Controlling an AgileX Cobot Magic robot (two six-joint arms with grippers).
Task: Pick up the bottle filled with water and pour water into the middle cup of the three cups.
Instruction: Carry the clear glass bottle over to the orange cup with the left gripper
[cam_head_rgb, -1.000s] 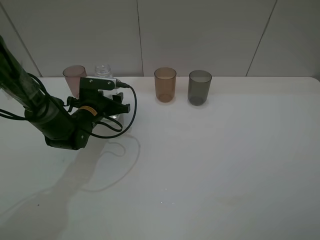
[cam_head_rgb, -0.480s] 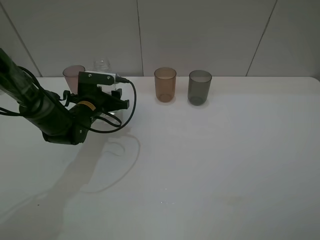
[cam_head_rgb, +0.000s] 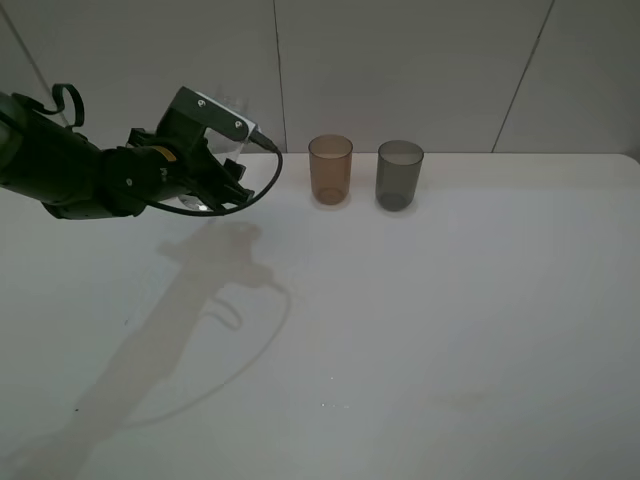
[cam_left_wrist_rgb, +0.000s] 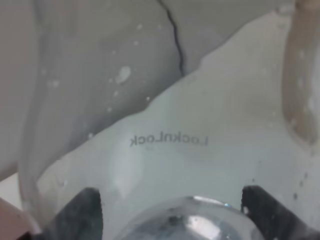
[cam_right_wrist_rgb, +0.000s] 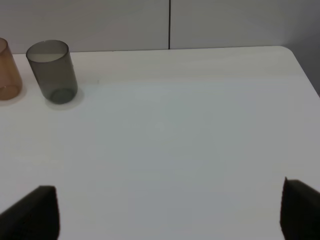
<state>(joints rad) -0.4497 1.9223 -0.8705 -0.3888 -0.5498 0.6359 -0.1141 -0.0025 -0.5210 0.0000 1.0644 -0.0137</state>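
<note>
The left gripper (cam_left_wrist_rgb: 172, 212) was clamped on a clear bottle (cam_left_wrist_rgb: 165, 100), holding it above the left rear of the white table (cam_head_rgb: 420, 320), well apart from the amber middle cup (cam_head_rgb: 330, 170). A grey cup (cam_head_rgb: 399, 174) stood just beside that cup, on its right. The right gripper (cam_right_wrist_rgb: 165, 215) hung over the table's right side, its 2 fingers spread wide, gripping nothing.

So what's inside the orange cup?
Nothing that I can see: the middle cup looks empty, with its bottom showing through the amber wall. Nothing covers it, though a few drops would not show from here.
</note>
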